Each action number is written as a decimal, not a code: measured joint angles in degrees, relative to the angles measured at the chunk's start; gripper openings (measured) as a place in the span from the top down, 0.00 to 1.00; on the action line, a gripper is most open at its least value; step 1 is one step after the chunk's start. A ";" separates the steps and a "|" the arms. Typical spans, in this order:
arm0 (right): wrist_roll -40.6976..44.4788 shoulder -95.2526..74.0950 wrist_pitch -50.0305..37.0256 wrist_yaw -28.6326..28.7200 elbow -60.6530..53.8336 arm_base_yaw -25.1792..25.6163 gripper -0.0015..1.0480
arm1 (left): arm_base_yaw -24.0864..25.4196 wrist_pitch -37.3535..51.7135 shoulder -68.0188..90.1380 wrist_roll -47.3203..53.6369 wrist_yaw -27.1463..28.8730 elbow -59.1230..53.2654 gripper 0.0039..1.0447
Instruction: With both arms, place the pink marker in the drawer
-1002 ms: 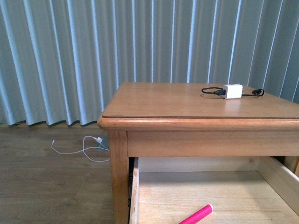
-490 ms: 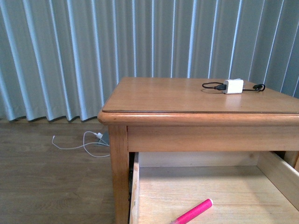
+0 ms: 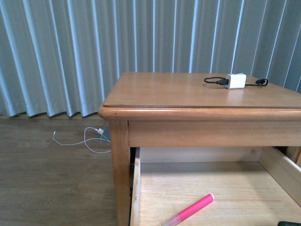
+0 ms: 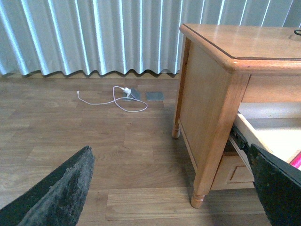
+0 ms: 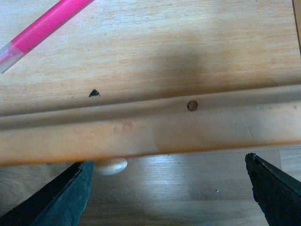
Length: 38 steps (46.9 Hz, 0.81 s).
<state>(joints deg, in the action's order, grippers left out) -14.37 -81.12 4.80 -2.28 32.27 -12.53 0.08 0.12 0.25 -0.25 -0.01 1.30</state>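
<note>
Front view: drawer [image 3: 202, 190] pulled out under the table [image 3: 188, 94]; pink marker [image 3: 189, 210] lies loose and diagonal on the pale drawer floor, near the front; white charger block [image 3: 235, 81] with black cable sits on the table top; white cable [image 3: 80, 141] on the floor beside the table.

Left wrist view: left claw [image 4: 174, 188] released, fingers [image 4: 61, 193] spread wide, nothing between them; hangs over the floor beside the table leg [image 4: 211, 150].

Right wrist view: right claw [image 5: 169, 197] released, empty, above the drawer front edge; round knob [image 5: 111, 165] visible just below the edge; pink marker [image 5: 42, 26] inside, apart from the claw.
</note>
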 joint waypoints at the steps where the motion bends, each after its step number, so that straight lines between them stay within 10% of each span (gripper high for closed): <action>1: 0.00 -0.63 -0.28 -0.20 0.33 0.00 0.08 | 0.00 0.00 0.00 0.00 0.00 0.00 0.06; 38: -0.46 -23.82 -20.11 0.85 17.57 -0.94 0.08 | 0.00 0.00 0.00 0.00 0.00 0.00 0.06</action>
<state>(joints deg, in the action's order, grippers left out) -14.83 -104.95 -15.31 -1.43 49.84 -13.47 0.08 0.12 0.25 -0.25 -0.01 1.30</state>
